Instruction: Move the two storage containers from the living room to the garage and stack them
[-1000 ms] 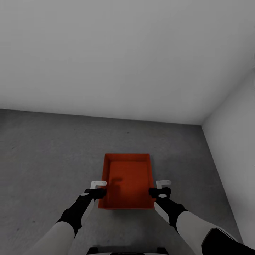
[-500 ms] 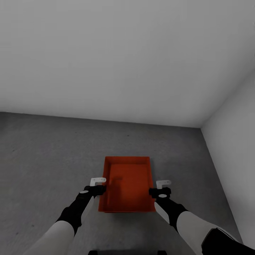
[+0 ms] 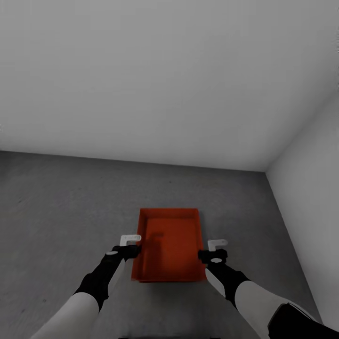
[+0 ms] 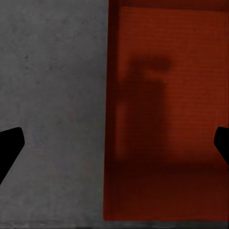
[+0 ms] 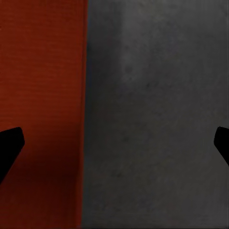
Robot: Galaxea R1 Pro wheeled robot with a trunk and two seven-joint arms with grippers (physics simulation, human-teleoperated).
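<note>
- Two arms of mine reach forward and down in the head view, each white at the forearm and black at the wrist.
- My left gripper (image 3: 130,239) hangs above the left long wall of the storage container (image 3: 170,242), spread wide with nothing between its fingers; in the left wrist view one black fingertip (image 4: 9,150) sits over bare concrete and the other over the orange-red inside, so the wall runs between them without touching either.
- My right gripper (image 3: 217,244) hangs the same way above the right long wall, also wide open and holding nothing; in the right wrist view one dark fingertip (image 5: 9,148) lies over the orange-red bottom and the other over grey floor.
- I see one orange-red bin, resting flat on the floor (image 3: 61,212), its long sides running away from me, its inside bare but for a gripper's shadow.
- Whether a second bin lies under it I cannot tell.
- Past the bin, dark mottled concrete runs to a plain pale wall (image 3: 155,80).
- A second pale wall (image 3: 313,188) closes the far right corner.
</note>
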